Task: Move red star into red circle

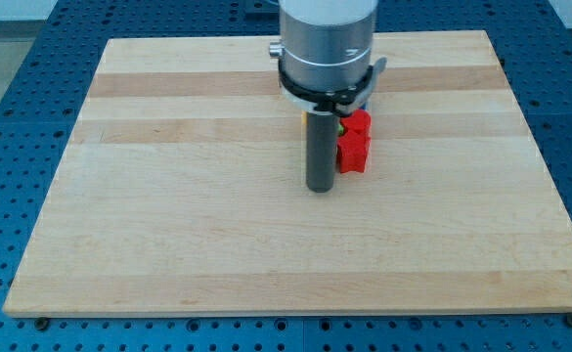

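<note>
My tip (320,188) is the lower end of a dark rod at the middle of the wooden board (168,215). Two red blocks stand just to the view's right of the rod, pressed together. The lower one (353,154) touches or nearly touches the rod's right side. The upper one (361,122) sits against it, partly under the arm's round head. Their shapes are partly hidden, so I cannot tell which is the star and which the circle. A sliver of a green block (341,126) shows between the rod and the upper red block.
The arm's grey round head (327,49) hangs over the board's top middle and hides what lies under it. The board rests on a blue perforated table (12,117).
</note>
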`<control>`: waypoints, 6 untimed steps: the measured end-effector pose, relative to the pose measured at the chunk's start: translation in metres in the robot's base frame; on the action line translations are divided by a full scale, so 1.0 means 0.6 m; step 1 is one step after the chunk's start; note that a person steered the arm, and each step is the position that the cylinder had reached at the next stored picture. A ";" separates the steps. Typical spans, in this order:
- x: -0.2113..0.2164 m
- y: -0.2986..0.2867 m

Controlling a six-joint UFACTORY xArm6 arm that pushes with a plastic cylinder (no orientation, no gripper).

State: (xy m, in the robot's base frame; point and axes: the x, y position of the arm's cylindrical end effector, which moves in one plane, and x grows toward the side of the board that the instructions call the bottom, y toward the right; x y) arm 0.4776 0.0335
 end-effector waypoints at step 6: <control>-0.017 0.080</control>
